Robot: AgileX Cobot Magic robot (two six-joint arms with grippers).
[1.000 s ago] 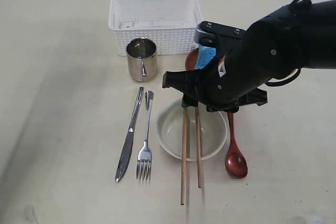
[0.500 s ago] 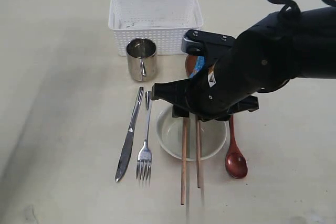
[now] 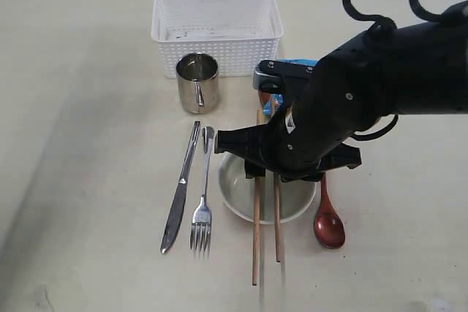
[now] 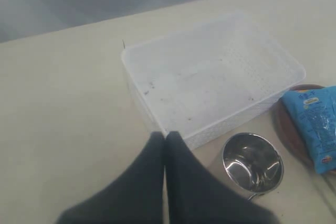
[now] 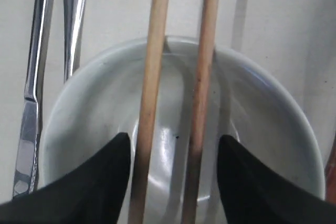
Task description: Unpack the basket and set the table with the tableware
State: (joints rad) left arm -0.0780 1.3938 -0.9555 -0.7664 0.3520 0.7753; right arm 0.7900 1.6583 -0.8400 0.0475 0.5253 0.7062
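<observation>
Our right gripper (image 5: 173,148) hangs low over the bowl (image 3: 232,193). Its fingers are apart, one on each side of the chopsticks (image 3: 256,242) lying across the bowl, and seem not to touch them. Our left gripper (image 4: 166,137) is closed high up, off to the left of the basket (image 3: 216,58). The mug (image 3: 197,82) stands just beside the basket on the table (image 3: 88,151). The knife (image 3: 178,199) and fork (image 3: 202,213) lie left of the bowl, and the spoon (image 3: 328,226) lies right of it.

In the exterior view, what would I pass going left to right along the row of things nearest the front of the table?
knife → fork → bowl → spoon. The chopsticks lie across the bowl, so they are left out.
</observation>
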